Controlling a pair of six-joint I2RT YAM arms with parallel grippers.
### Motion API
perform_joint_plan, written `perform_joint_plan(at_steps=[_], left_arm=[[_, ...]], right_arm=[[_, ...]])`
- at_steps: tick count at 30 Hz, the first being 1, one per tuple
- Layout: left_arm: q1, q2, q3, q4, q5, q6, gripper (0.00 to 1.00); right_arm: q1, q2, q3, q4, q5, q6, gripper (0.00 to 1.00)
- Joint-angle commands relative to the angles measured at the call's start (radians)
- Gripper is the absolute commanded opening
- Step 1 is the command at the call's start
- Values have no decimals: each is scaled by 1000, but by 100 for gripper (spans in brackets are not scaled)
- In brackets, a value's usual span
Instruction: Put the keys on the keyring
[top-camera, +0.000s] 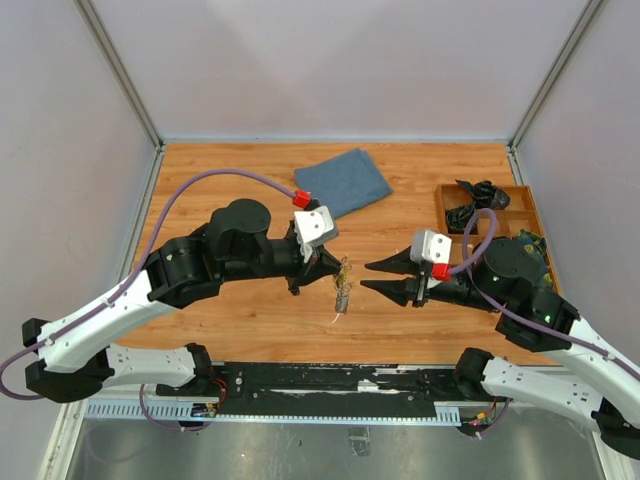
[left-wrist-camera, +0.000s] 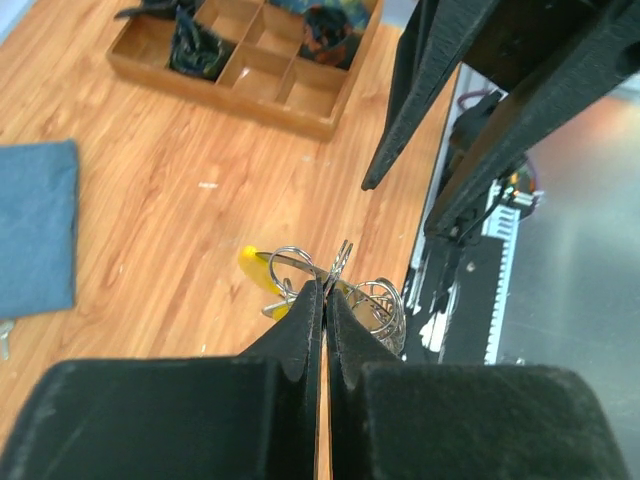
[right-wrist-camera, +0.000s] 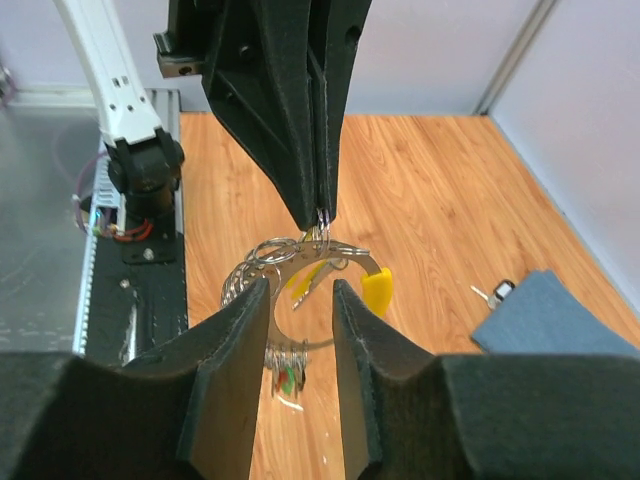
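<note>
Dangling high over the middle of the desk (top-camera: 400, 330): the keyring (right-wrist-camera: 300, 250) tangled with the keys (right-wrist-camera: 377, 288), one yellow-headed. Pinched at the top by the left pincer (top-camera: 335, 268), clamped tight with no gap between the tips. Faced from the opposite side by the right pincer (top-camera: 366, 276), partly open, near but not touching. Farther back, a blue cloth (top-camera: 343, 182) and a wooden compartment tray (top-camera: 500, 186).
</note>
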Motion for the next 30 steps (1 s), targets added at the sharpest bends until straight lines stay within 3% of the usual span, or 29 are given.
perform_joint_plan(at_steps=[1, 10, 30], left_arm=[[-12, 72, 97, -180, -105, 58, 0], [-11, 161, 187, -312, -170, 82, 1], [-12, 147, 163, -280, -110, 85, 0]], right_arm=[[-11, 43, 44, -96, 52, -65, 33], [-9, 107, -4, -10, 35, -69, 36], [-1, 186, -48, 99, 26, -70, 33]])
